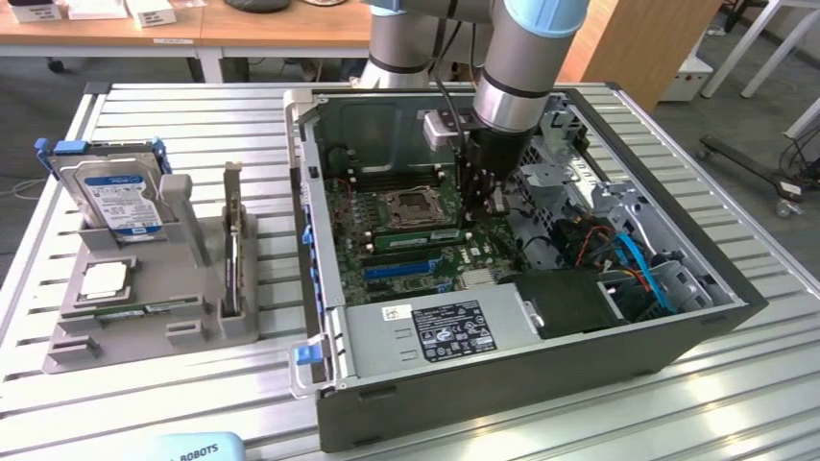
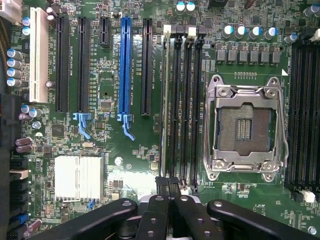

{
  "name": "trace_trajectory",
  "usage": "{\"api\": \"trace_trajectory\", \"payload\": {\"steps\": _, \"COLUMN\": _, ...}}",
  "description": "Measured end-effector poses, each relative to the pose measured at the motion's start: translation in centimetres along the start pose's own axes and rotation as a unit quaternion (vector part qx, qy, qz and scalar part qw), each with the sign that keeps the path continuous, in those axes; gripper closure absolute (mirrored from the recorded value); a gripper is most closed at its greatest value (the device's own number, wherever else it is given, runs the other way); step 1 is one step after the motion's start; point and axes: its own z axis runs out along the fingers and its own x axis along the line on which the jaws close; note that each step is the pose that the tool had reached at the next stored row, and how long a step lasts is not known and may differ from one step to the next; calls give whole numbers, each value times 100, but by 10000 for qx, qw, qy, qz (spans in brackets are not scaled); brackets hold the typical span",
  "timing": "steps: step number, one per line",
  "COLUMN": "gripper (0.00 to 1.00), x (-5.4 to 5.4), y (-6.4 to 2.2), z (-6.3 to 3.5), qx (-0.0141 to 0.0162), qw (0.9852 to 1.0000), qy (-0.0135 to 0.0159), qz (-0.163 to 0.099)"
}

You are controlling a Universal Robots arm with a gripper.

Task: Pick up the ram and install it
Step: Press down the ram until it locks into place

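Ribbed matt metal table (image 1: 717, 384); glossy green motherboard (image 2: 135, 150); shiny metal socket frame (image 2: 247, 125); matt black plastic hand (image 2: 167, 200).

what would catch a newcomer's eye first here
The open PC case in the middle of the slatted table, with the arm reaching down into it and its gripper low over the motherboard. In the wrist view, the empty CPU socket stands beside the black memory slots. At the exterior view's left, a grey holder carries a hard drive.
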Motion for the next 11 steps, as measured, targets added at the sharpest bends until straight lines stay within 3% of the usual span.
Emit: {"api": "trace_trajectory", "payload": {"steps": 11, "gripper": 90, "x": -1, "y": -1, "z": 19, "qx": 0, "qw": 10000, "qy": -1, "qz": 0}}
